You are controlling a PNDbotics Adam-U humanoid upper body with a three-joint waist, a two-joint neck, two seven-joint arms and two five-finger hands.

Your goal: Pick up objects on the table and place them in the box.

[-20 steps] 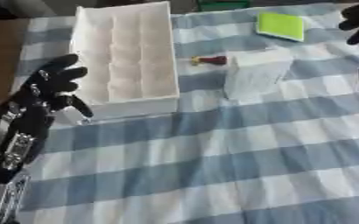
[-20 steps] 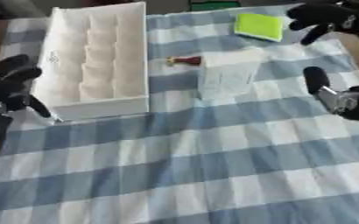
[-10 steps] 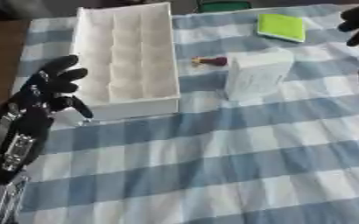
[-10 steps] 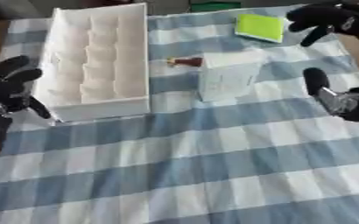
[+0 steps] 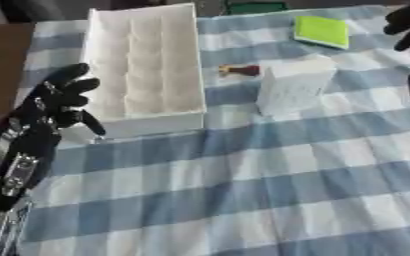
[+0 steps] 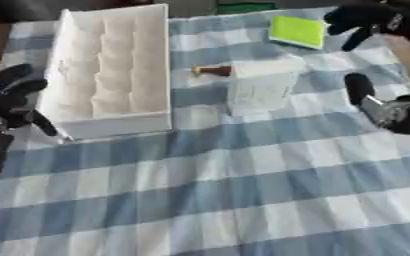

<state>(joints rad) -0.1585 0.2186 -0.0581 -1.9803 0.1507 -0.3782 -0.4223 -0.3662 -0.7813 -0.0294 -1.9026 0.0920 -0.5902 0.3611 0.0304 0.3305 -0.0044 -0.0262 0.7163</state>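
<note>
box [image 5: 145,65] — right hand [image 6: 366,17] fuller right-eye

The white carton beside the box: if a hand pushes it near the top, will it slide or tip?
The white carton stands upright on soft checked cloth, so it would probably tip rather than slide. It looks boxy and flat-sided, so unlikely to roll.

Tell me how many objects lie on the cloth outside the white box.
3: a green pad at the far right, a white carton right of the white box, and a small red and brown thing between them. Nothing seems hidden.
</note>
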